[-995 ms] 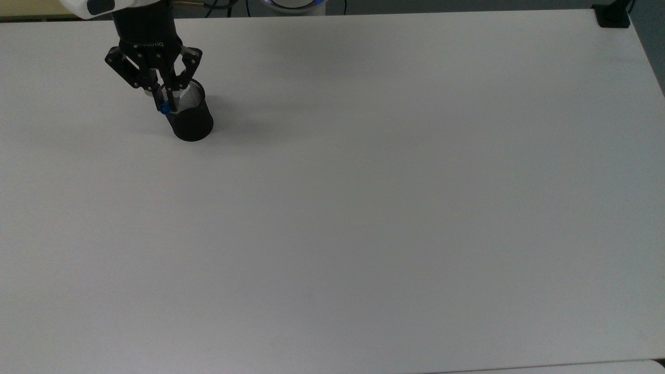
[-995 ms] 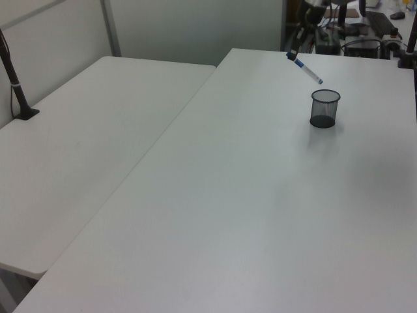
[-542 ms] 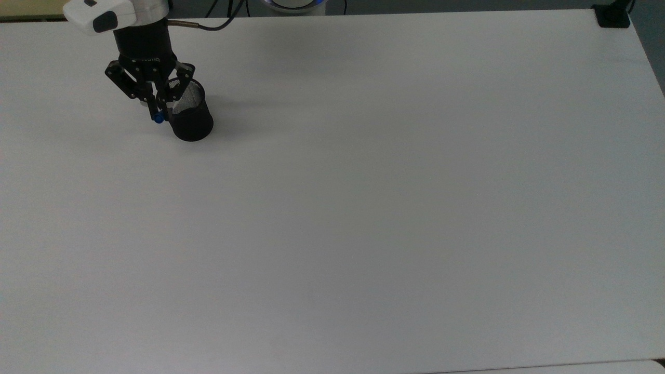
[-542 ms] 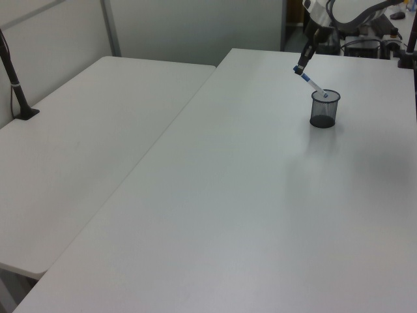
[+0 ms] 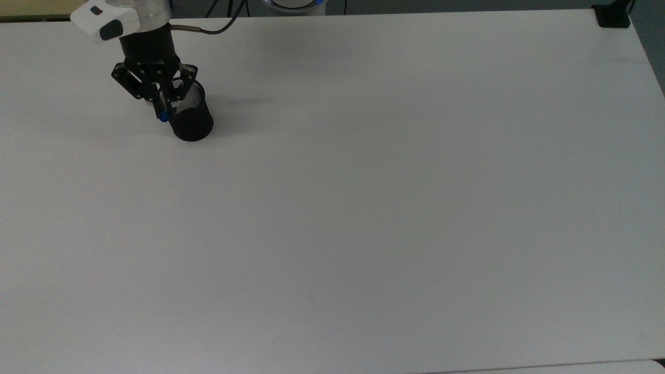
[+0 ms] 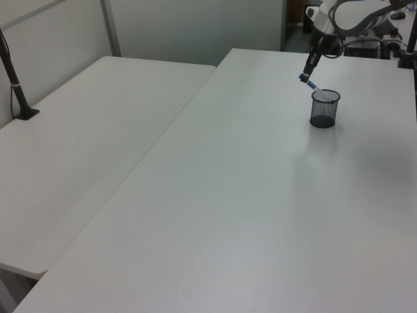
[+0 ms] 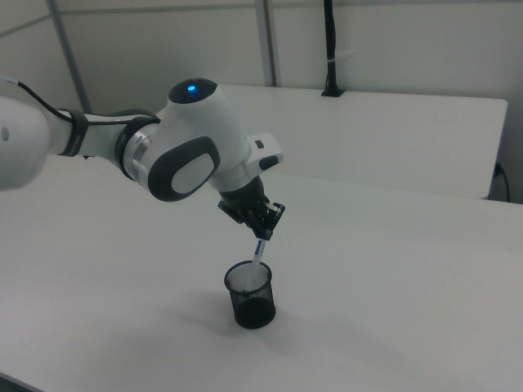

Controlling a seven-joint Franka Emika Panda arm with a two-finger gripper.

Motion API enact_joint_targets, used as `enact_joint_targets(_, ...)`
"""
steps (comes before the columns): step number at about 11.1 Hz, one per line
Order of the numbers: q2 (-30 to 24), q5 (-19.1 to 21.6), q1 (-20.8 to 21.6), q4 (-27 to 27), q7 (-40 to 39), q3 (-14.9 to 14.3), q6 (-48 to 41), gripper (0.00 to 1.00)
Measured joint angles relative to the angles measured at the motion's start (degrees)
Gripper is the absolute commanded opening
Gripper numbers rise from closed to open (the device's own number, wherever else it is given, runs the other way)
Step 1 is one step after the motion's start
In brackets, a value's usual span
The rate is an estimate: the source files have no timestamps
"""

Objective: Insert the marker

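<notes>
White and bare, the wide surface (image 5: pixel 363 208) carries a single object, a black mesh cup (image 5: pixel 191 117), at about ten o'clock in the top view. A second pale table (image 6: pixel 85 150) stands at the left view's left, at nine o'clock, with a black pole (image 6: pixel 14 78) clamped to its edge. In the left view the cup (image 6: pixel 324 108) is at about two o'clock, near the surface's far end.

Above the cup's rim hangs the gripper (image 5: pixel 162 106) of a white robot arm (image 7: pixel 188 155), its black jaws drawn in tight on the marker (image 7: pixel 259 254). In the right view, at about six o'clock, the marker slants down from the jaws with its lower end inside the cup's mouth (image 7: pixel 249 280) and its upper part above the rim.

The marker is a slim white barrel with blue at the top where the jaws pinch it, and a small blue spot shows at the jaw tips in the top view. It looks light and rigid, so it should not bend, though the smooth round barrel may twist or slip in a narrow pinch. Holding it near the capped upper end, as now, leaves the lower length free to enter the cup. Because it leans, it would probably tip against the mesh wall once let go.
</notes>
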Motion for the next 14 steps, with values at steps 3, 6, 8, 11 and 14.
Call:
enact_joint_targets(3, -0.34, 0.98, -0.71, -0.01, -0.01, -0.67, 0.00, 1.00)
enact_joint_targets(6, -2.36, 3.37, -0.74, 0.03, -2.13, -1.45, -4.49, 1.00)
enact_joint_targets(8, -4.01, 3.43, -0.32, 1.49, -2.71, -1.24, -13.36, 1.00)
enact_joint_targets(11, -4.72, 3.74, -0.10, 11.78, 1.45, 1.82, -31.85, 1.00)
enact_joint_targets(14, -4.05, 1.99, 0.28, 20.25, 11.29, 7.44, -41.22, 1.00)
